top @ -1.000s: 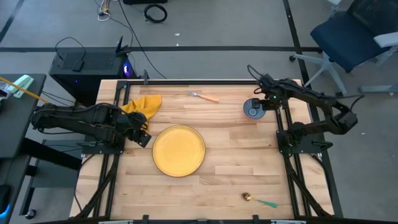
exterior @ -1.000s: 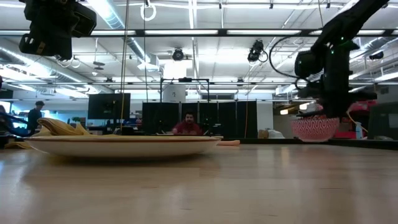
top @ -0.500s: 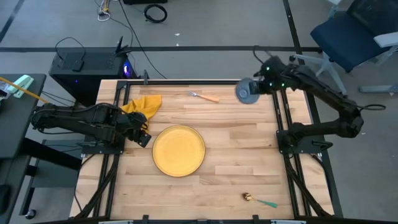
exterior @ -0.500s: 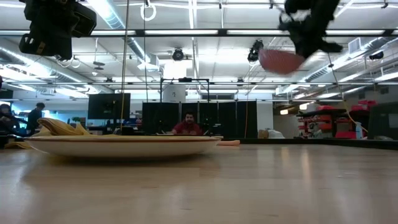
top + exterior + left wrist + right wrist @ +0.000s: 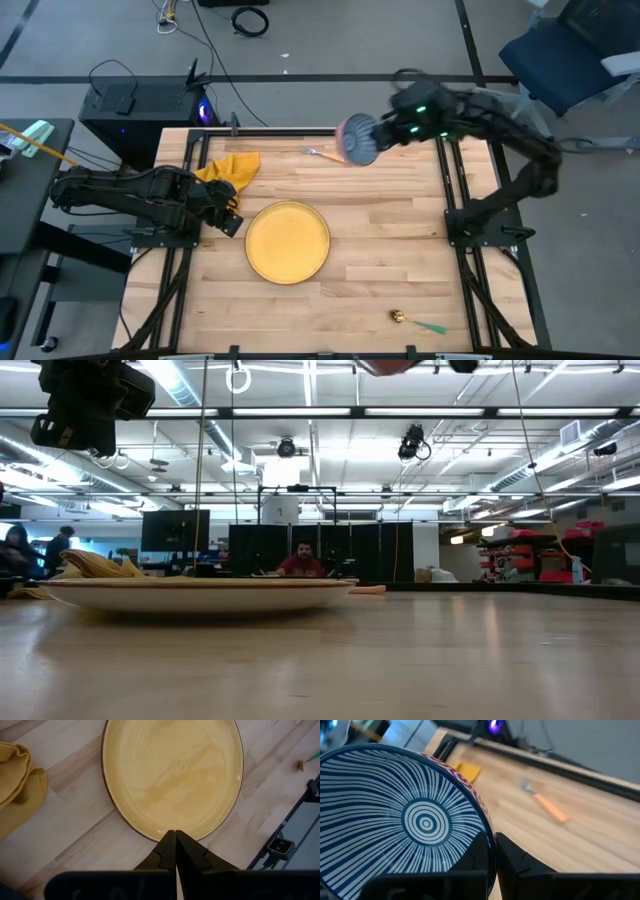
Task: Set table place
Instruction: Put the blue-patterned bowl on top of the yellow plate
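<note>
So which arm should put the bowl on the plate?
Right. Its gripper already holds the bowl in the air; the left gripper is shut and empty at the plate edge.

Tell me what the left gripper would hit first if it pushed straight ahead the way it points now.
Most likely the yellow plate. The left gripper, its fingers closed, points at the plate's near rim, with nothing between them. How high the tips are above the table is unclear.

Both jointed arms are matte black, the right arm showing small green lights and looping black cables, the left arm plain.
</note>
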Robot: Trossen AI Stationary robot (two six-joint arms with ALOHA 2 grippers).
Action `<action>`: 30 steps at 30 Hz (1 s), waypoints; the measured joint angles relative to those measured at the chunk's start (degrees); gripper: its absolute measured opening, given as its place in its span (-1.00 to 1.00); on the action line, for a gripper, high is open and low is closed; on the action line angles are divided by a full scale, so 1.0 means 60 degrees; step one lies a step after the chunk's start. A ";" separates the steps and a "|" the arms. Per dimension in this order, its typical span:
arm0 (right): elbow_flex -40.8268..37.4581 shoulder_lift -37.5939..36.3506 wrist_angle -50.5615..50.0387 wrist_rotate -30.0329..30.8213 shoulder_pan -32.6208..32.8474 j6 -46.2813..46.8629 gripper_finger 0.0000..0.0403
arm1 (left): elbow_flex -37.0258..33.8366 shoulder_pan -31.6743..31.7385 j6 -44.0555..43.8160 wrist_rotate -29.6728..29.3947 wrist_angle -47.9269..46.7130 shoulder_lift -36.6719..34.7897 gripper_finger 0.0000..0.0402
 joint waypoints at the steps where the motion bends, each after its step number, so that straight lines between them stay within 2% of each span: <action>1: 0.0243 0.0373 0.0009 0.0015 0.0248 -0.0060 -0.93 | -0.0004 -0.0003 0.0003 0.0000 0.0000 0.0000 -0.95; 6: 0.1098 0.2260 -0.0160 -0.0323 0.1160 -0.0549 -0.93 | -0.0001 -0.0003 0.0003 0.0000 0.0000 0.0000 -0.95; 10: 0.1156 0.3613 -0.0262 -0.1249 0.1511 -0.0921 -0.93 | 0.0000 -0.0003 0.0003 0.0000 0.0003 0.0000 -0.95; 14: 0.1159 0.4746 -0.0231 -0.1591 0.1780 -0.0975 -0.93 | -0.0003 0.0000 0.0001 0.0000 0.0000 0.0000 -0.95; 22: 0.1156 0.6650 0.0960 -0.2002 0.2067 -0.0374 -0.93 | 0.0000 -0.0003 0.0003 0.0000 -0.0004 -0.0002 -0.95; 30: 0.1156 0.7649 0.1574 -0.2213 0.2145 0.0127 -0.93 | 0.0000 -0.0002 0.0002 0.0000 0.0044 0.0000 -0.95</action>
